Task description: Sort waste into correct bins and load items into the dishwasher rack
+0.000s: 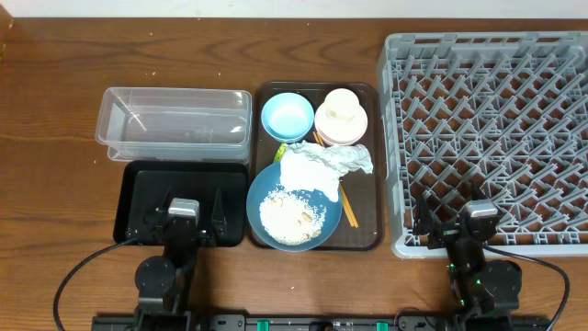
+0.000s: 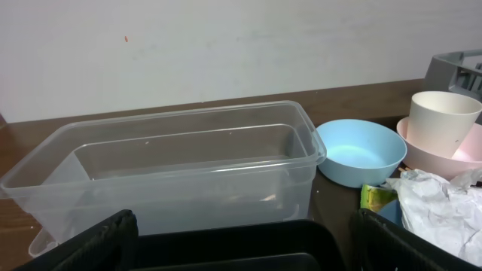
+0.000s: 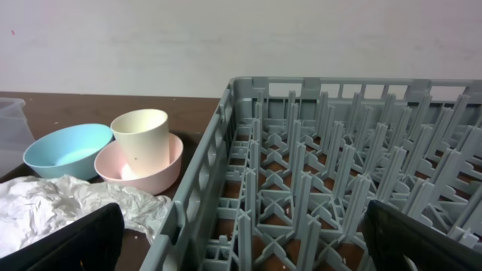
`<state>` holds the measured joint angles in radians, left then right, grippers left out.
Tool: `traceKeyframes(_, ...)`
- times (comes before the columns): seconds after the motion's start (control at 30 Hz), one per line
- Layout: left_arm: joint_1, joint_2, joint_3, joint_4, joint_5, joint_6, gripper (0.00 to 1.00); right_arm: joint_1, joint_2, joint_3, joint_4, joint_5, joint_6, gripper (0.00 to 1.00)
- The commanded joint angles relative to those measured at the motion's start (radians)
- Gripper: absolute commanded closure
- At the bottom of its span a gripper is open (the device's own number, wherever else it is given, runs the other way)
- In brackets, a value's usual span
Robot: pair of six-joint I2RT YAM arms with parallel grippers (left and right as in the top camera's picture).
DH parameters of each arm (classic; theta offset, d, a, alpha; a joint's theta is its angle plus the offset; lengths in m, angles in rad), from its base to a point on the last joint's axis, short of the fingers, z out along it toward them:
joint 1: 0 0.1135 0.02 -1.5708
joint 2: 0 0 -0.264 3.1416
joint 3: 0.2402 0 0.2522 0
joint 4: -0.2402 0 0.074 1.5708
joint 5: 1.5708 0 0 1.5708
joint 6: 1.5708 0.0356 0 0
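Note:
On the dark-blue plate lie loose rice and a crumpled white napkin, with a yellow-green wrapper beside them. Behind the plate stand a light-blue bowl and a cream cup inside a pale bowl. Chopsticks rest by the plate's right edge. The clear tub and black tray are at the left, the grey rack at the right. My left gripper hangs open over the black tray. My right gripper is open over the rack's near edge. Both hold nothing.
The dishes all stand on a brown serving tray between the bins and the rack. Bare wooden table lies left of the tub and behind it. A pale wall closes the far side in both wrist views.

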<state>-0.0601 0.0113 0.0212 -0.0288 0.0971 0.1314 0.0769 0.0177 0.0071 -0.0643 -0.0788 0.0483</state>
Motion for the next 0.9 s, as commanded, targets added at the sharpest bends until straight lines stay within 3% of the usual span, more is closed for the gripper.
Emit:
traceKeyframes(0.0,-0.003,-0.001,-0.017,-0.034,-0.001,0.006,0.08,-0.001,0.0,-0.002,-0.003,-0.004,-0.001,0.01)
traceKeyframes(0.4,-0.003,0.0,-0.017,-0.025,0.014,0.006,0.08,-0.001,0.0,-0.002,-0.003,-0.004,-0.001,0.01)
traceKeyframes(0.53,-0.003,-0.001,0.004,-0.006,0.157,-0.011,0.08,-0.001,0.0,-0.002,-0.003,-0.004,-0.001,0.01)
traceKeyframes(0.7,-0.003,0.002,0.123,-0.05,0.21,-0.15,0.08,-0.001,0.0,-0.002,-0.003,-0.004,-0.001,0.01)
traceKeyframes(0.87,-0.003,0.082,0.35,-0.214,0.211,-0.183,0.08,-0.001,0.0,-0.002,-0.003,-0.004,-0.001,0.01)
